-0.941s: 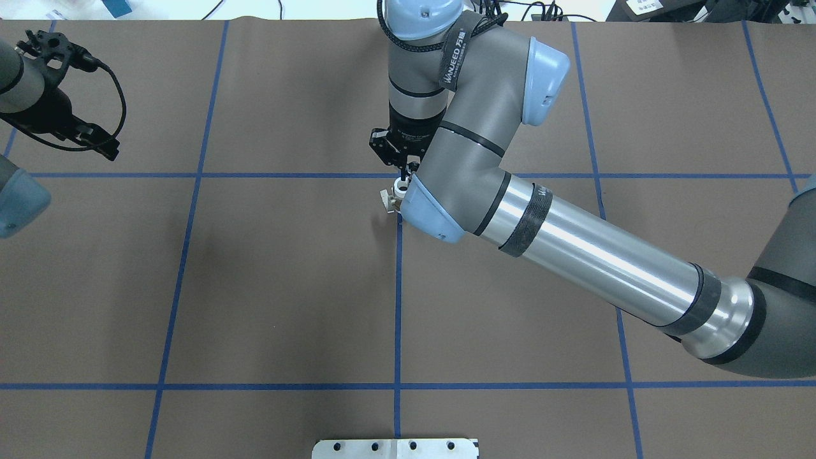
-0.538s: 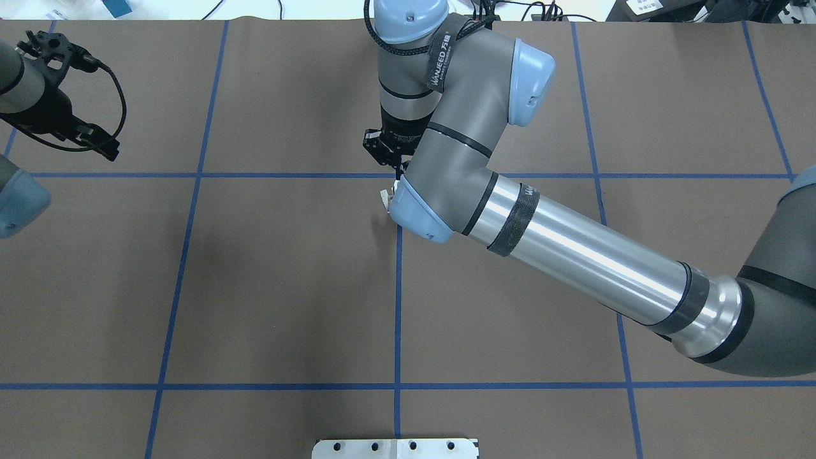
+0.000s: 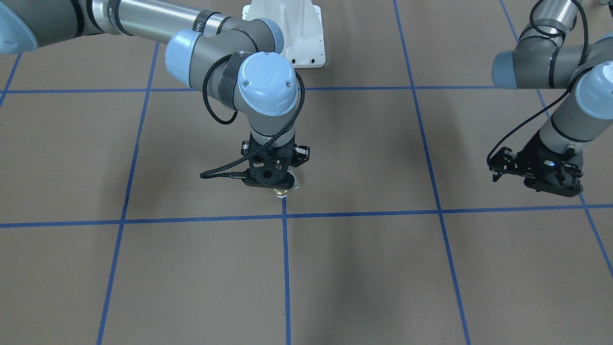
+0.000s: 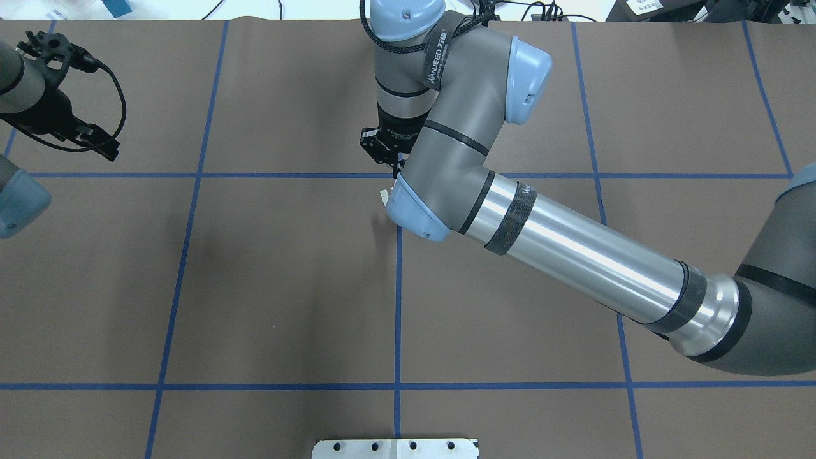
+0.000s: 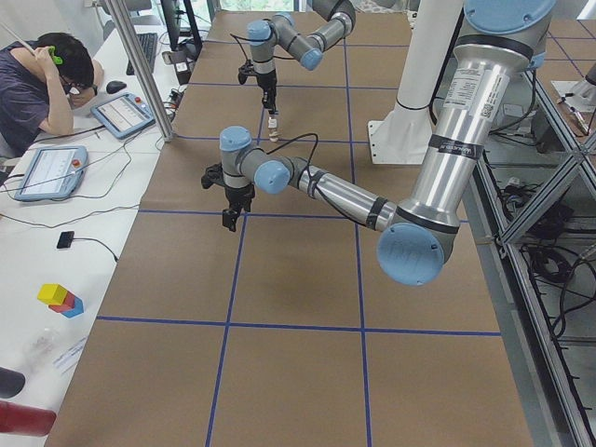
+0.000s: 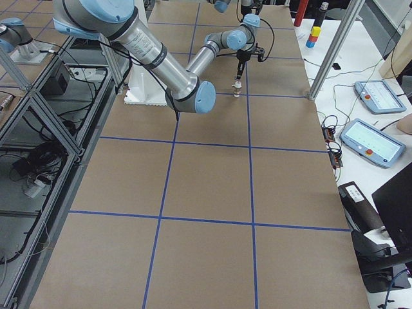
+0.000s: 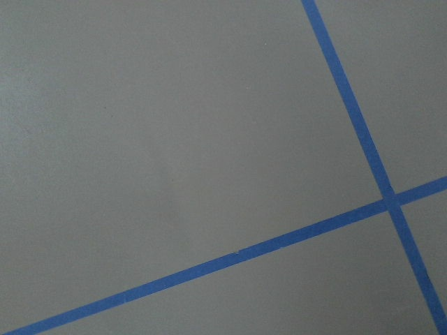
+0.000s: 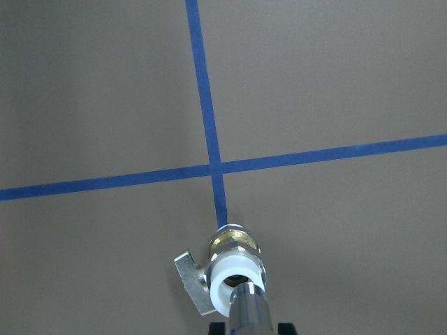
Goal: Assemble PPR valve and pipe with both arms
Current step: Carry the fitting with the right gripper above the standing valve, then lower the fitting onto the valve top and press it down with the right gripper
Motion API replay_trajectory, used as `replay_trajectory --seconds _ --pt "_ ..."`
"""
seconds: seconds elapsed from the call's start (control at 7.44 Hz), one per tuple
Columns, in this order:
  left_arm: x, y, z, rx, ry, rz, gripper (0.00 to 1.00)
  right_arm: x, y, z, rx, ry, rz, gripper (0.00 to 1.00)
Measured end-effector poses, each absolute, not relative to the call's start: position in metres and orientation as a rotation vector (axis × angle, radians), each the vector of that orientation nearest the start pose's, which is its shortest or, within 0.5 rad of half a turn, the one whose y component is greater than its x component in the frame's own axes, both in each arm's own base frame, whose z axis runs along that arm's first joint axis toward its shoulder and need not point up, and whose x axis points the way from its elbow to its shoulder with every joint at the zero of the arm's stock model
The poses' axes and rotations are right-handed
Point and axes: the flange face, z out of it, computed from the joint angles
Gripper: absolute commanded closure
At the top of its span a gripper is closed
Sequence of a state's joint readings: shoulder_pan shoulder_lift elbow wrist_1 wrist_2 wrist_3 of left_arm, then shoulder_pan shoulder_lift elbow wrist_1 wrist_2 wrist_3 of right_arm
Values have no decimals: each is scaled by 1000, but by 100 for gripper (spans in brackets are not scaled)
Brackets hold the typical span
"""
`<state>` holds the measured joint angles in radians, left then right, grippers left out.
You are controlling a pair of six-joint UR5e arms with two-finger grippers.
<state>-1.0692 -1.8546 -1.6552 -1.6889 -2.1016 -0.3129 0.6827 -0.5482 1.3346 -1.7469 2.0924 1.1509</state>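
Observation:
The PPR valve (image 8: 234, 262) stands upright on the brown table at a blue tape crossing, brass middle below, white collar on top, grey lever to its left. It peeks out under my right wrist in the front view (image 3: 281, 193) and the overhead view (image 4: 385, 194). My right gripper (image 8: 249, 328) points straight down and is shut on the silver pipe (image 8: 246, 310), whose lower end sits at the collar's mouth. I cannot tell how deep it is. My left gripper (image 4: 95, 141) hangs far to the left, away from both. It is open.
The white bolted pedestal (image 4: 395, 448) stands at the robot's edge of the table. Blue tape lines (image 7: 363, 139) grid the brown mat. An operator (image 5: 47, 74) sits at a side desk with tablets (image 5: 121, 114) beyond the table's far edge.
My right wrist has shifted a little to the left in the overhead view and now covers most of the valve. The left arm has not moved.

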Motion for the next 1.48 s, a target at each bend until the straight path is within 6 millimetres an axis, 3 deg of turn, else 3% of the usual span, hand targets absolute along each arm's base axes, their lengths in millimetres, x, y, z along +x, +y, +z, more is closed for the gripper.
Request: replay_trajectory --seconds 1.48 --pt "226 -582 464 223 666 308 0 -550 -552 123 -101 -788 63 100"
